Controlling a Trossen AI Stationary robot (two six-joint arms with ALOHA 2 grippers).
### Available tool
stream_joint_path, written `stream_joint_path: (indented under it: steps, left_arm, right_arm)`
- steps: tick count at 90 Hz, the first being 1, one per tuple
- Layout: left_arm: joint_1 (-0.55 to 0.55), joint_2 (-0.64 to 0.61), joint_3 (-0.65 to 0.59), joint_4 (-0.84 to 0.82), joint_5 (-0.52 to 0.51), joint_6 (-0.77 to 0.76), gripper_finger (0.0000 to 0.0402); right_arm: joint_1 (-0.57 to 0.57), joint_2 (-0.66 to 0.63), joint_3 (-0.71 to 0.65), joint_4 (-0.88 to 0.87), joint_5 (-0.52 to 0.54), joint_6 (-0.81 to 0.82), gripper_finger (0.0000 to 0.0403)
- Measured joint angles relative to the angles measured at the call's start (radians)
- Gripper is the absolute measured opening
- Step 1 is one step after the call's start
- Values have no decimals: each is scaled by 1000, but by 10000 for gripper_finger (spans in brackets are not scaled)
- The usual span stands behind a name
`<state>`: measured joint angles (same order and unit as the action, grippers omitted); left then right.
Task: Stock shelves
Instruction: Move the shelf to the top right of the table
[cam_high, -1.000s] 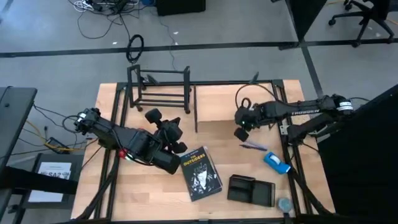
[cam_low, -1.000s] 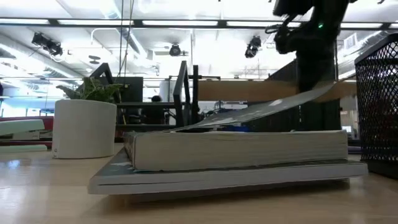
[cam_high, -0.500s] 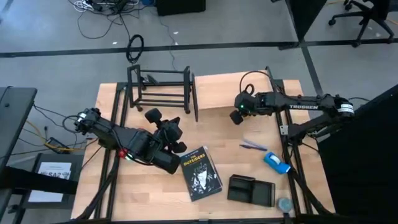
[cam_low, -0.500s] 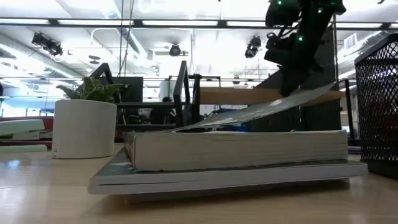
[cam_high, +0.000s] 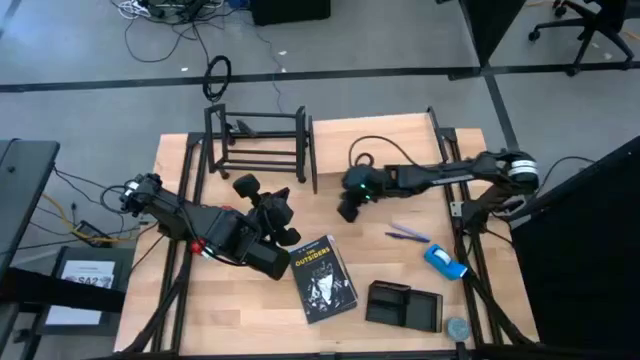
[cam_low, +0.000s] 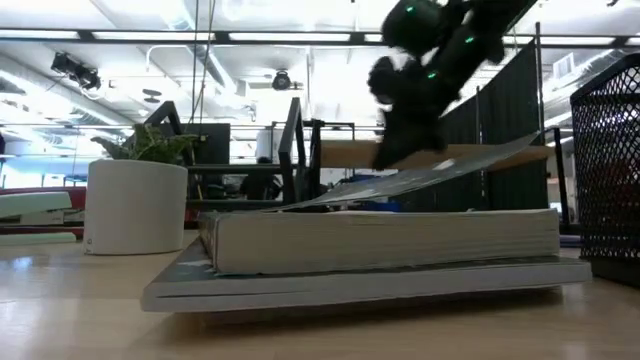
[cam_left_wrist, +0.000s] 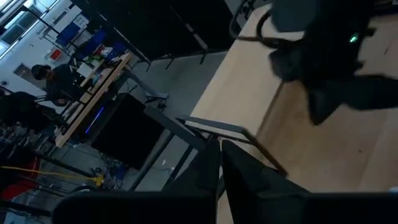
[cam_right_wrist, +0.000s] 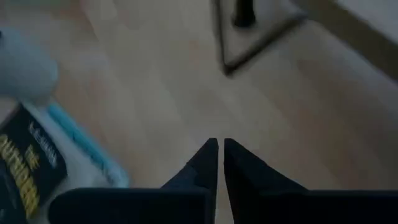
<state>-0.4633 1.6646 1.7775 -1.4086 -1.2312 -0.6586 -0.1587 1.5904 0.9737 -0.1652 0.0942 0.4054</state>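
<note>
The black tube-frame rack (cam_high: 256, 146) stands at the far left of the table. The wood-topped shelf (cam_high: 385, 150) stands right of it on its black legs (cam_right_wrist: 243, 14). My right gripper (cam_high: 349, 207) (cam_right_wrist: 219, 154) is shut and hangs over bare table in front of that shelf. A paperback book (cam_high: 322, 278) (cam_right_wrist: 28, 169) lies flat near the front middle. My left gripper (cam_high: 283, 226) (cam_left_wrist: 219, 163) is shut just left of the book's far end and holds nothing.
A black mesh tray (cam_high: 403, 305) lies at the front right, with a blue stapler (cam_high: 445, 260) and pens (cam_high: 408, 234) beyond it. The low view shows a white pot (cam_low: 135, 205) left of the book. Bare table lies between the shelves and the book.
My right gripper has swung from the table's right side toward its left edge, first a little toward the far edge and then back. It now hangs in front of the wood-topped shelf's left end.
</note>
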Motion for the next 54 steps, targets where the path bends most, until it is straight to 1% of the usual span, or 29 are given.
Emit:
stream_joint_path:
  steps: [13,30,39,54]
  left_arm:
    - [1,-1,-10,1,0,0,0]
    - [12,0,-45,16,9,-6,0]
    - [12,0,-65,33,15,-7,0]
    - [12,0,-67,55,14,-3,0]
  right_arm:
    - [-62,54,47,99,-15,-19,0]
    - [-86,39,61,139,52,-75,0]
    - [-57,15,56,114,68,-96,0]
    - [21,-61,58,78,146,-96,0]
